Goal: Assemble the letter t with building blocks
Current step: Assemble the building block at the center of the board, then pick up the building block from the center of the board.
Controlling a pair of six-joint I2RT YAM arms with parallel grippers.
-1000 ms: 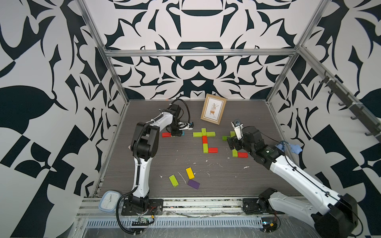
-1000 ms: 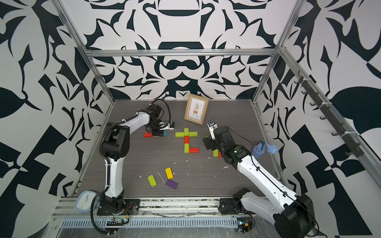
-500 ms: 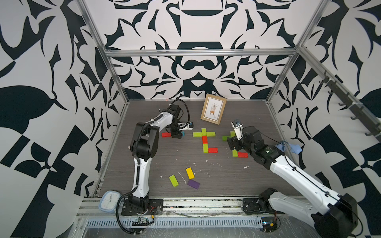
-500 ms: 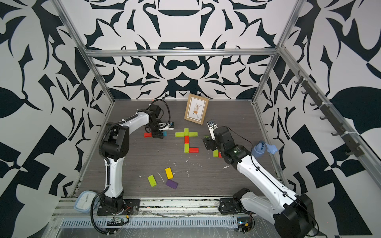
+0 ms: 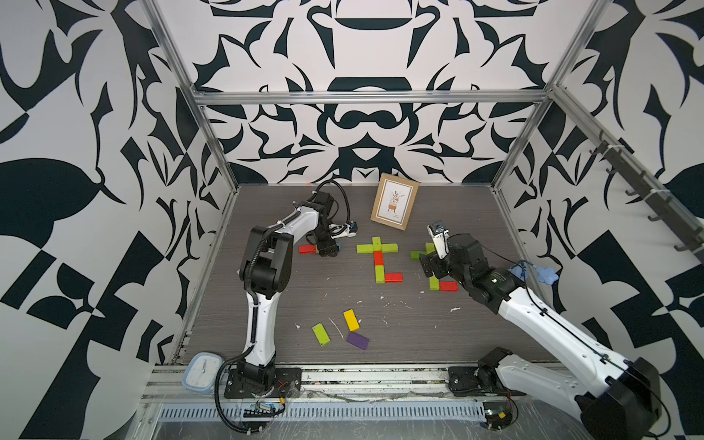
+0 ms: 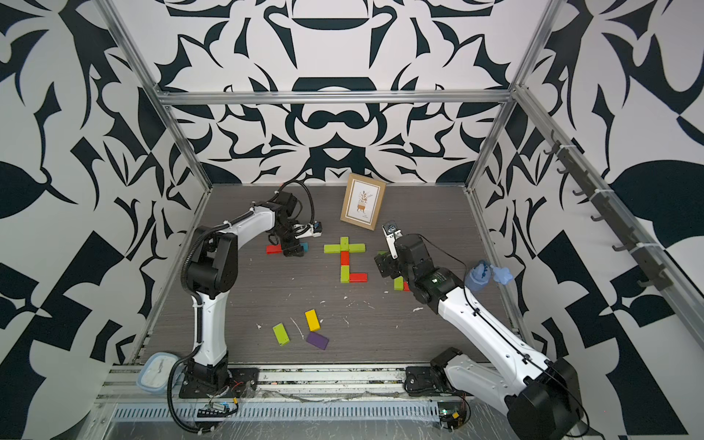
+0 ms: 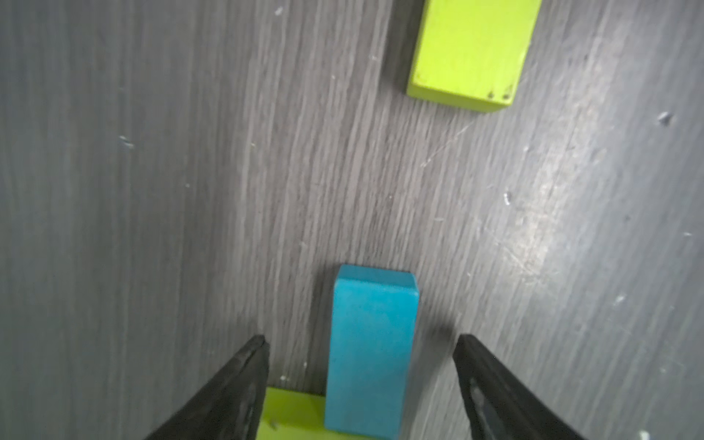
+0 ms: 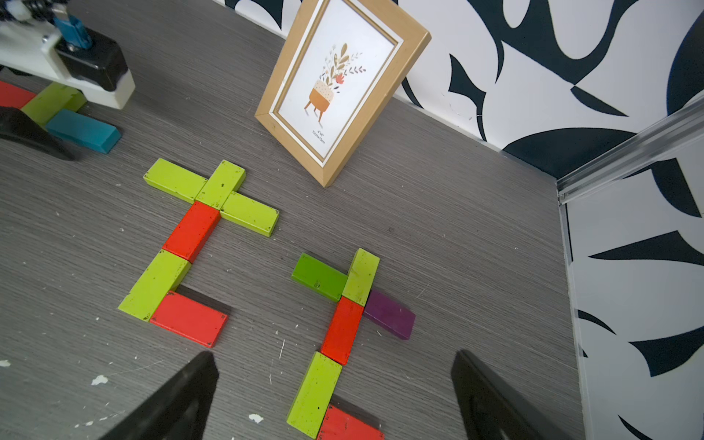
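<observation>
My left gripper [image 7: 360, 337] stands open at the back left [image 5: 327, 249], its jaws on either side of a blue block [image 7: 375, 301] without touching it. The blue block lies flat on the floor, end-on against a lime block [image 7: 293, 411], with a red block [image 5: 307, 249] beyond. A t of lime and red blocks [image 5: 377, 259] lies mid-floor [image 8: 192, 230]. A second t of green, lime, red and purple blocks [image 8: 343, 329] lies under my right gripper [image 8: 333, 356], which hangs open and empty above it [image 5: 428, 266].
Loose lime [image 5: 321, 334], yellow [image 5: 351, 319] and purple [image 5: 357, 340] blocks lie near the front. A wooden picture frame [image 5: 394, 201] leans at the back. A lidded container [image 5: 202, 372] sits at the front left corner, and a blue object [image 5: 544, 275] by the right wall.
My left gripper's jaws have spread apart and let go of the blue block, which now rests on the floor. The right arm has not moved.
</observation>
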